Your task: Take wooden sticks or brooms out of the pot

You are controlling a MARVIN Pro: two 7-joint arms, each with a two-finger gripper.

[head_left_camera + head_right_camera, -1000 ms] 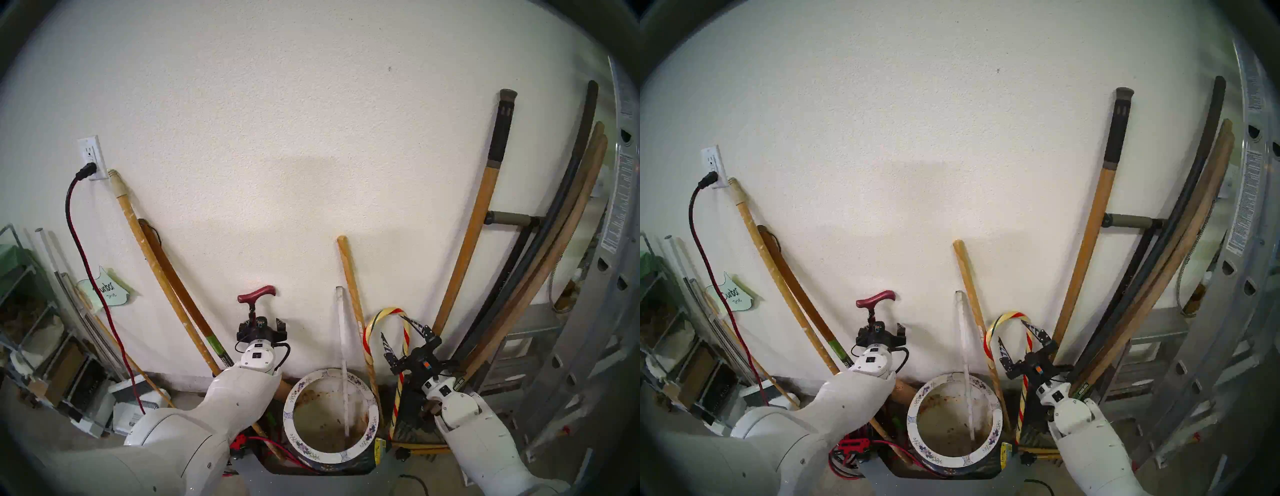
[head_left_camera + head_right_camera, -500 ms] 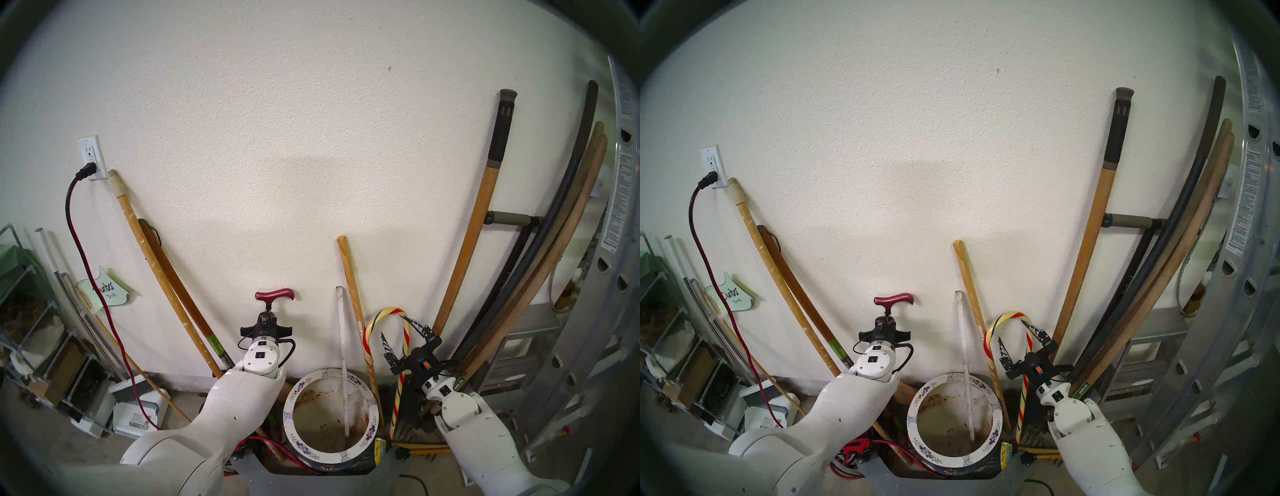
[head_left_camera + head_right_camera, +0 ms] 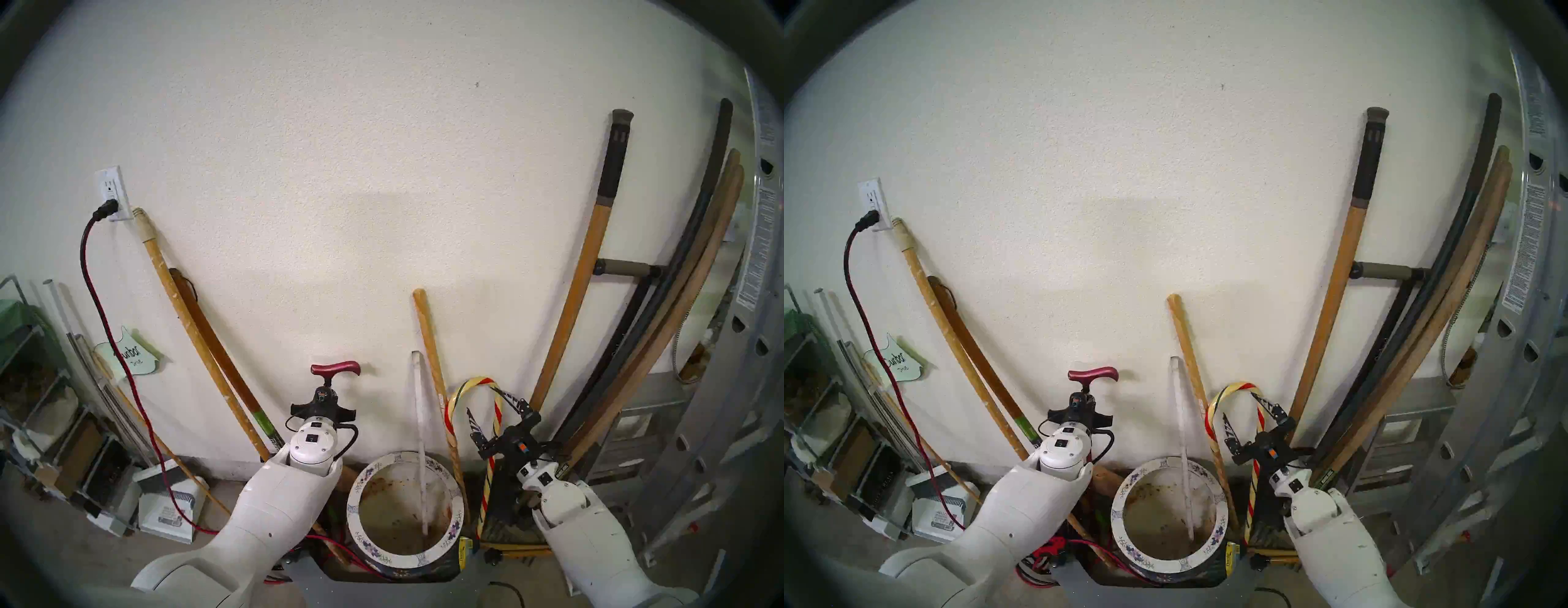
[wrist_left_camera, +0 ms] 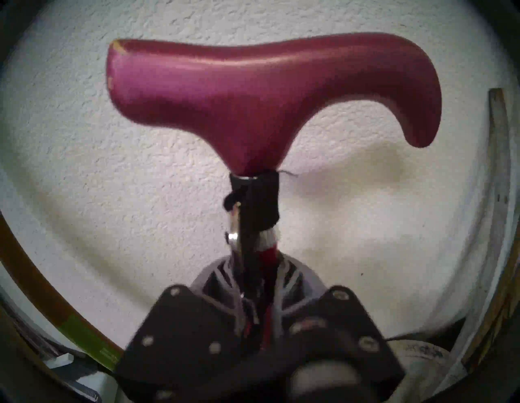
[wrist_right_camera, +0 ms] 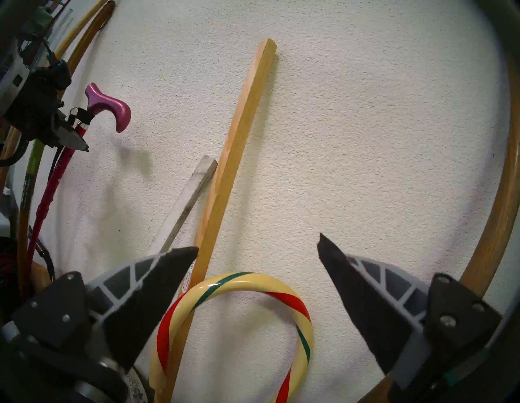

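Note:
My left gripper [image 3: 324,395] is shut on the shaft of the magenta T-handled cane [image 3: 335,367], just under its handle [image 4: 267,93]; the cane is upright left of the pot, its foot hidden behind my arm. The pot [image 3: 353,505], with a white flowered rim, holds only the thin white slat [image 3: 418,403], which leans on the wall. The striped candy-cane stick [image 3: 473,379] stands outside the pot on its right. My right gripper [image 3: 494,414] is open, a finger on each side of that stick's shaft; its hook [image 5: 233,280] shows below the fingertips [image 5: 183,261] in the right wrist view only.
Several tan tool handles [image 3: 430,339] lean on the wall left, behind and right of the pot. An aluminium ladder [image 3: 721,424] stands at far right. A red-black power cord [image 3: 106,322] runs from the wall outlet; shelves [image 3: 38,382] and a dustpan are at left.
My left gripper, holding the magenta cane, turned at the wrist and moved it a little to the right, then slightly down. The right arm has not moved.

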